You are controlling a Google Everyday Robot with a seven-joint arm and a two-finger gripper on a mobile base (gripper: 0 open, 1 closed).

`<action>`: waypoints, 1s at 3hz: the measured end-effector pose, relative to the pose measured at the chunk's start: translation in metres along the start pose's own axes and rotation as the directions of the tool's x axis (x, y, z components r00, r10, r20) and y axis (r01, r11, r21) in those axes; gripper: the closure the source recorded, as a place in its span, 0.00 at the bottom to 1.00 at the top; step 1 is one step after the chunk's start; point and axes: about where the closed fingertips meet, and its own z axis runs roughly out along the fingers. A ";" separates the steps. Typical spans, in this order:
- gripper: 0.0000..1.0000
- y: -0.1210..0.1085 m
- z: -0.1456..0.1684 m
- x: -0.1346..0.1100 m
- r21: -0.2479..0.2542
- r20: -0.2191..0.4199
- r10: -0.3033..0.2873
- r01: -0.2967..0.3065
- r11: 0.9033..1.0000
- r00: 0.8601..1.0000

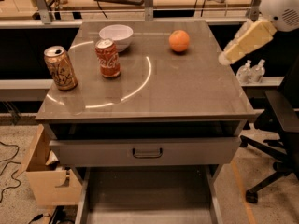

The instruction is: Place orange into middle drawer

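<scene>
While the orange (179, 40) sits on the table (187, 92), right of the bowl (116, 35) and outside the pulled-out middle drawer (147, 195), my jaws hang off the table's right edge; they are parted wide.

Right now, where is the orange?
In the camera view the orange sits far right on the cabinet top, right of the white bowl. The gripper hangs past that top's right edge, apart from the orange.

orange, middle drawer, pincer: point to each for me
orange (179, 40): camera view, middle of the fruit, resting on the table (187, 92).
middle drawer (147, 195): camera view, bare grey floor between its side walls.
pincer (227, 56): camera view, pale tip, hovering beyond the table's right edge, apart from the orange.
</scene>
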 end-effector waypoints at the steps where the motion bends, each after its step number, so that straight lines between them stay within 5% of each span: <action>1: 0.00 -0.022 0.035 -0.019 0.042 0.205 0.075 -0.085 0.995 0.976; 2: 0.00 -0.038 0.048 -0.030 0.111 0.286 0.131 -0.169 0.979 0.949; 3: 0.00 -0.048 0.047 -0.034 0.148 0.306 0.134 -0.187 0.971 0.943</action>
